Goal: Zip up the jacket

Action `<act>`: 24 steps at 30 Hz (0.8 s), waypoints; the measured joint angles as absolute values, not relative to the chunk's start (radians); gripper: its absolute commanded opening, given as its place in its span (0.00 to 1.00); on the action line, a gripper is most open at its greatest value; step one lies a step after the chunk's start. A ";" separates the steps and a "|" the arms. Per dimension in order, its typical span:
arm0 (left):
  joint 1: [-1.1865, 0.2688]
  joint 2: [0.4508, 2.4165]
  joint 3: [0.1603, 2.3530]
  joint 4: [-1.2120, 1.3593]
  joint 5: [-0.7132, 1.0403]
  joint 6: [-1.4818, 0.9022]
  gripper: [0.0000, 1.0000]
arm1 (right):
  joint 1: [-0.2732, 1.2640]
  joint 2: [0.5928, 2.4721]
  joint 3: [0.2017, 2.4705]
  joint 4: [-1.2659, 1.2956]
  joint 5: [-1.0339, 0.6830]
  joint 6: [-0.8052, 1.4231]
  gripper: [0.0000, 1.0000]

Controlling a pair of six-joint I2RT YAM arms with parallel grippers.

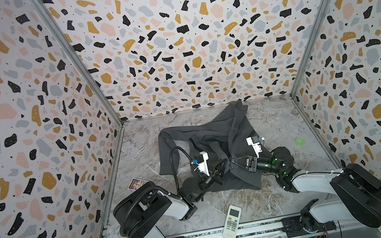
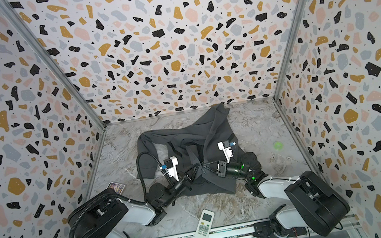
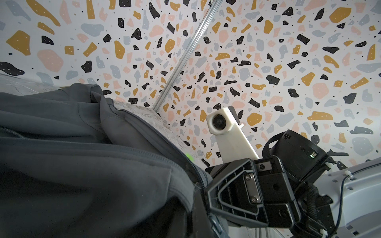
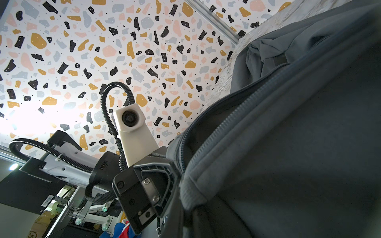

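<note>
The dark grey jacket [image 1: 215, 133] lies crumpled on the marble table [image 1: 276, 121] in both top views, one sleeve trailing left, its front unzipped. My left gripper [image 1: 223, 166] and right gripper [image 1: 233, 163] meet tip to tip at the jacket's near front edge. In the left wrist view the left gripper [image 3: 193, 222] is shut on the hem beside a zip track [image 3: 179, 152], with a metal zip slider [image 3: 215, 226] right by it. In the right wrist view the right gripper [image 4: 185, 218] is shut on the hem below two parted rows of zip teeth [image 4: 226, 115].
A white remote control [image 1: 231, 222] lies on the front rail between the arm bases. A small picture card [image 1: 136, 183] sits at the left wall. A small green object [image 1: 299, 142] lies at the right. Terrazzo-patterned walls [image 1: 172, 49] close in three sides.
</note>
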State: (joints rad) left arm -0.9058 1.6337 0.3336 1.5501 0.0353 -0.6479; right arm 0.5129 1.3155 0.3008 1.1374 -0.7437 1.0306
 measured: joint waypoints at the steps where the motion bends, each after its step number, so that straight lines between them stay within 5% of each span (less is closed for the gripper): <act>1: -0.906 1.634 0.334 1.550 0.035 -0.648 0.00 | 0.513 1.316 0.301 1.137 -0.743 1.031 0.00; 24: -0.918 1.648 0.334 1.551 0.035 -0.659 0.00 | 0.513 1.322 0.301 1.140 -0.743 1.031 0.00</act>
